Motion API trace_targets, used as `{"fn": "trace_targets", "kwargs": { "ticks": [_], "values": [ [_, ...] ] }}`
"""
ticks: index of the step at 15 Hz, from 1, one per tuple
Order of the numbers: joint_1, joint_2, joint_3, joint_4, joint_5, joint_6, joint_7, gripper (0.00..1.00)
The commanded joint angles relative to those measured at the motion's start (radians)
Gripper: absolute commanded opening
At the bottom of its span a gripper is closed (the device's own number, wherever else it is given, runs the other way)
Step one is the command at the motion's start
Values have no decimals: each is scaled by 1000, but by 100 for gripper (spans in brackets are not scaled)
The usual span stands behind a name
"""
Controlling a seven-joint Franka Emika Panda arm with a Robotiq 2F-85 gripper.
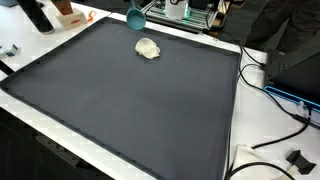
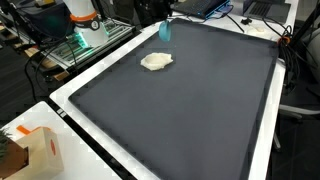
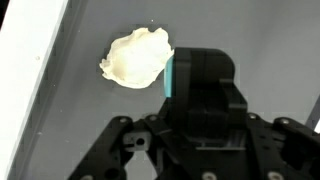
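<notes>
cream lump (image 3: 135, 58): pale, crumpled, soft-looking; cloth or dough, cannot tell which. it lies flat on the dark grey mat (image 1: 130, 110), close to the mat's far edge in both exterior views.
gripper (image 3: 205, 75): black, shown in the wrist view and at the top edge of the second exterior view, hanging over the mat. the fingers appear drawn in toward one dark block, but the pads are not separately visible, so i cannot tell whether it is clamped or parted.
teal piece (image 3: 170, 75): narrow strip against the 9 o'clock flank of the finger block. i cannot tell whether it is held or merely beside the fingers. in an exterior view a teal piece (image 1: 135, 18) stands above the far mat edge.
bearing, lump from gripper: about 10 o'clock in the wrist view. the lump's 3 o'clock edge meets the teal strip in the picture; actual contact cannot be confirmed, as height is not readable.
long axis of lump: roughly 8 o'clock to 2 o'clock in the wrist view, its broader end toward 2 o'clock.
bearing, lump from teal piece: near, toward 5 o'clock in an exterior view.
white table border (image 3: 30, 60): runs along the 9 o'clock side of the wrist view, just beyond the lump, with a strip of mat between them.
judgement: the lump is off the finger line, so reaching it calls for a shift toward 10 o'clock.
</notes>
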Motion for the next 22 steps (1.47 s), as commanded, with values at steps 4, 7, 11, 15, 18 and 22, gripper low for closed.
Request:
{"fn": "trace_targets", "kwargs": {
  "ticks": [4,7,11,15,18,22],
  "values": [
    [4,-113,64,-32,-169,-53,23,25],
    [8,-130,86,-25,-212,-92,7,25],
    [15,-147,113,-21,-254,-132,3,25],
    [18,-128,122,-5,-252,-124,8,25],
    [20,-125,123,-2,-253,-125,8,50],
    [20,-123,122,-1,-253,-125,8,50]
  ]
}}
